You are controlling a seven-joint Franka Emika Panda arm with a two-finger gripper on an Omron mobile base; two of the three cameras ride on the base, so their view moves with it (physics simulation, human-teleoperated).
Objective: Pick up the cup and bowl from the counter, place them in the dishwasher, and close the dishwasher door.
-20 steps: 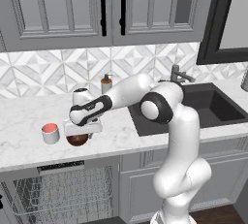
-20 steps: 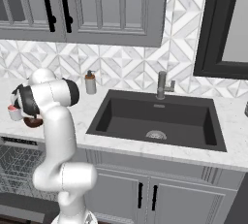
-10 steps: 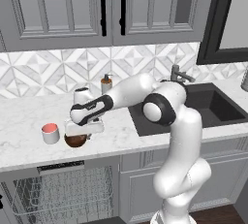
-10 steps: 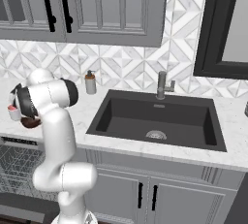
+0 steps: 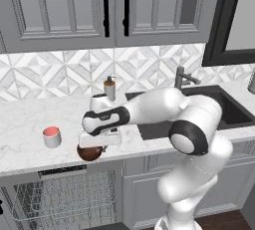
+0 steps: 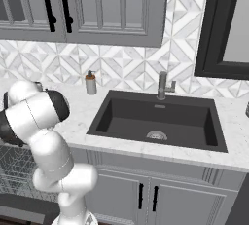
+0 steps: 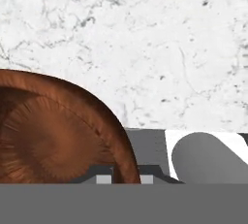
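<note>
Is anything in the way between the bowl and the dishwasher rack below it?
Nothing visible. The end effector is shut on the rim of the bowl at the counter edge, and the dishwasher rack stands open directly below. The cup sits off to the side.

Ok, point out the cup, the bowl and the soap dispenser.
cup [image 5: 52, 137], left base view, on its grey side wall.
bowl [image 7: 53, 140], hand view, on its brown inside.
soap dispenser [image 6: 90, 84], right base view, on its body.

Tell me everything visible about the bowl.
The bowl is small, round, dark reddish-brown, with a wood-like grain inside. It sits upright at the counter's front edge, right of the cup and apart from it. The gripper is directly over it; in the hand view its rim runs between the fingers, apparently pinched.
</note>
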